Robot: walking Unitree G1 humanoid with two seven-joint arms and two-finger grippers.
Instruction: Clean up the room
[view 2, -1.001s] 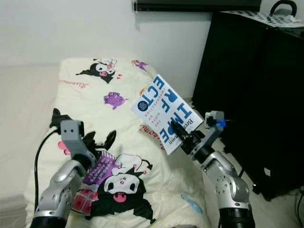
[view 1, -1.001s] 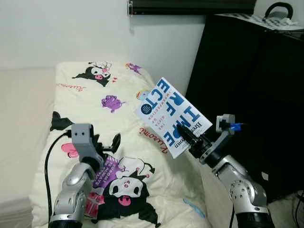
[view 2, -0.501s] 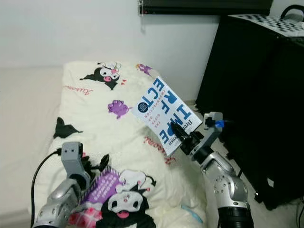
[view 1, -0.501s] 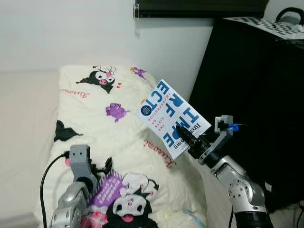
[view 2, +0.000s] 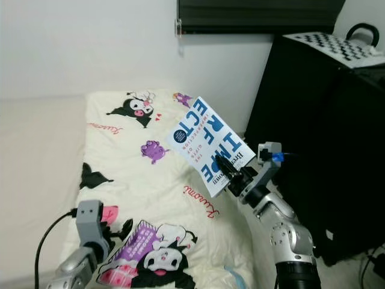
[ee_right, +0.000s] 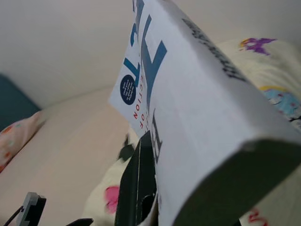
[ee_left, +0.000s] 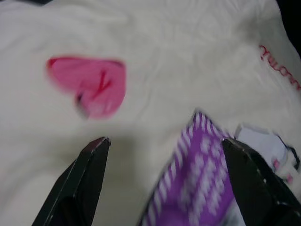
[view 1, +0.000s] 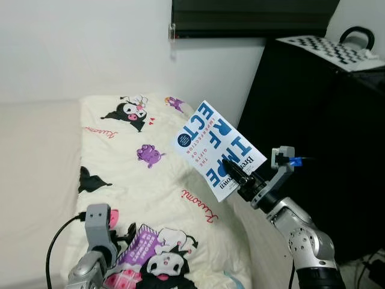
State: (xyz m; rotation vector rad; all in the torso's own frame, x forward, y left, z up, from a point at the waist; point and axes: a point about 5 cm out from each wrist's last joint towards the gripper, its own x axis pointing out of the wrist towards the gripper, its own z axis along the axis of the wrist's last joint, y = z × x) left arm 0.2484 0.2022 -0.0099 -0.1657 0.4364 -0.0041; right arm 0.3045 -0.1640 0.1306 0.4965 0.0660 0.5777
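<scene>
- Book (view 1: 218, 149) is clamped by its lower edge in the right tool (view 1: 240, 180), held aloft over the bed's (view 1: 144, 174) right edge, long axis slanting up-left.
- Black cabinet (view 1: 313, 138) stands just right of that arm.
- Left tool (ee_left: 164, 183) hangs spread apart, empty, above the quilt.

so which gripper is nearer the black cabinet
Right. The right gripper, shut on the white book, is raised beside the black cabinet. The left gripper is open, low over the cartoon-print blanket, on the far side from it.
</scene>
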